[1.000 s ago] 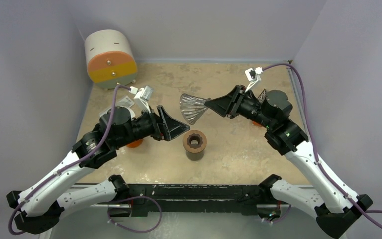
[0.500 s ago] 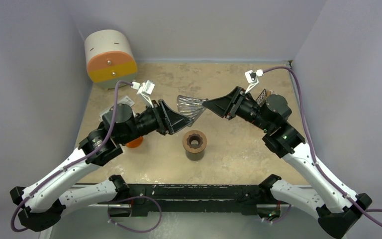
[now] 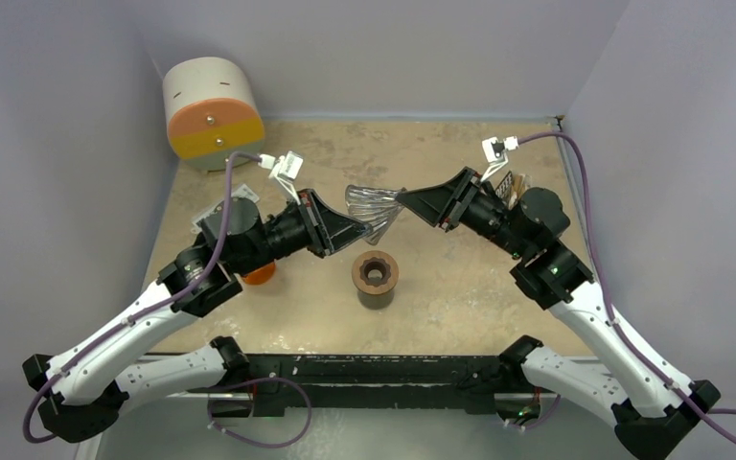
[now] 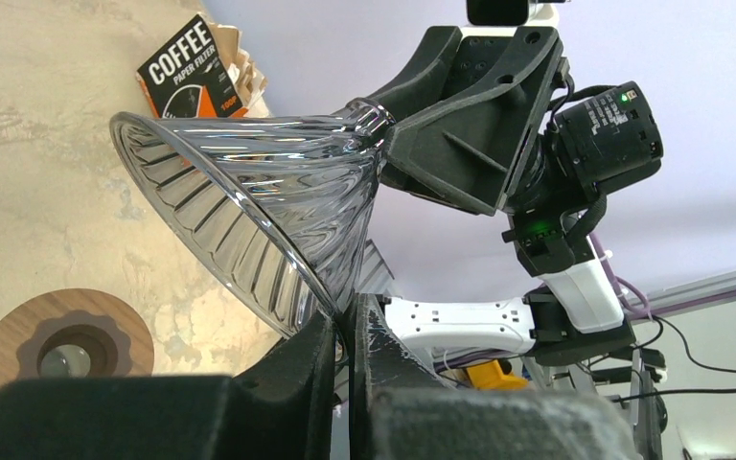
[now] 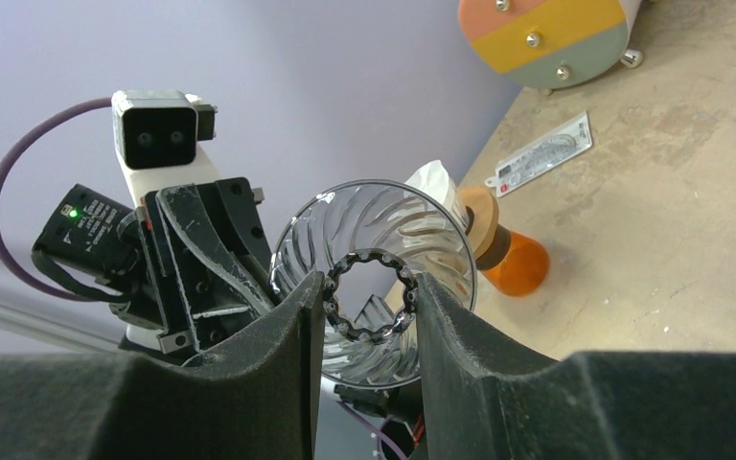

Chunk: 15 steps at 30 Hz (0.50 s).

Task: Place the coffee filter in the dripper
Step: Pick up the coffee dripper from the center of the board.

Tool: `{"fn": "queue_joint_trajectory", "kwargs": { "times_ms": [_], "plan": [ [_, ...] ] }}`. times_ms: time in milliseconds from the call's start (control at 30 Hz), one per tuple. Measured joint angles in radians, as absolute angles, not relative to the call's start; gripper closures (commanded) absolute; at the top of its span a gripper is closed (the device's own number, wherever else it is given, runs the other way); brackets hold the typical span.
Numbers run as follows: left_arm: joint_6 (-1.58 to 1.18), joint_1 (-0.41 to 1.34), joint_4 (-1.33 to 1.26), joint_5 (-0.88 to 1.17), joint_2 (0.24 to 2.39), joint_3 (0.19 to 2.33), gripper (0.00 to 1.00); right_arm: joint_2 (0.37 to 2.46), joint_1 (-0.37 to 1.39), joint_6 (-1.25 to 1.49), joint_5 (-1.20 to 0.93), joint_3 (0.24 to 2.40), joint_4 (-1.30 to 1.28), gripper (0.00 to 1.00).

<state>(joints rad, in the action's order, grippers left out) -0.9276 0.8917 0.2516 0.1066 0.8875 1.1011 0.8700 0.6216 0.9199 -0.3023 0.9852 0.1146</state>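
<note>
Clear ribbed glass dripper (image 3: 372, 204) is held in the air near the brown wooden stand (image 3: 376, 278). The right gripper (image 3: 404, 199) clamps its narrow neck and the left gripper (image 3: 359, 230) pinches its wide rim. The coffee filter pack (image 4: 192, 77) lies at the far right.

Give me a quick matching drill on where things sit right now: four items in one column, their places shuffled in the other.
Things:
1 glass dripper
2 wooden stand
3 filter pack
4 orange-and-yellow drum

Places:
A far left corner
B off the table, gripped by left hand and right hand
C table centre, between the arms
D on the table beside the right arm

Pairs: 1-B, 2-C, 3-D, 4-A
</note>
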Motion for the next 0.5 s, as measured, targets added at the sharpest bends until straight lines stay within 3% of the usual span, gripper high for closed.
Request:
{"fn": "queue_joint_trajectory", "kwargs": {
  "times_ms": [267,367,500],
  "plan": [
    [-0.924,0.892,0.258,0.108,0.894,1.101,1.00,0.867,0.622,0.929,-0.287,0.970,0.115,1.00],
    [-0.920,0.892,0.265,0.108,0.894,1.101,1.00,0.865,0.622,0.928,-0.286,0.969,0.106,0.90],
    [-0.905,0.892,0.281,0.108,0.891,1.101,1.00,0.863,0.623,0.922,-0.282,0.969,0.086,0.69]
  ]
}}
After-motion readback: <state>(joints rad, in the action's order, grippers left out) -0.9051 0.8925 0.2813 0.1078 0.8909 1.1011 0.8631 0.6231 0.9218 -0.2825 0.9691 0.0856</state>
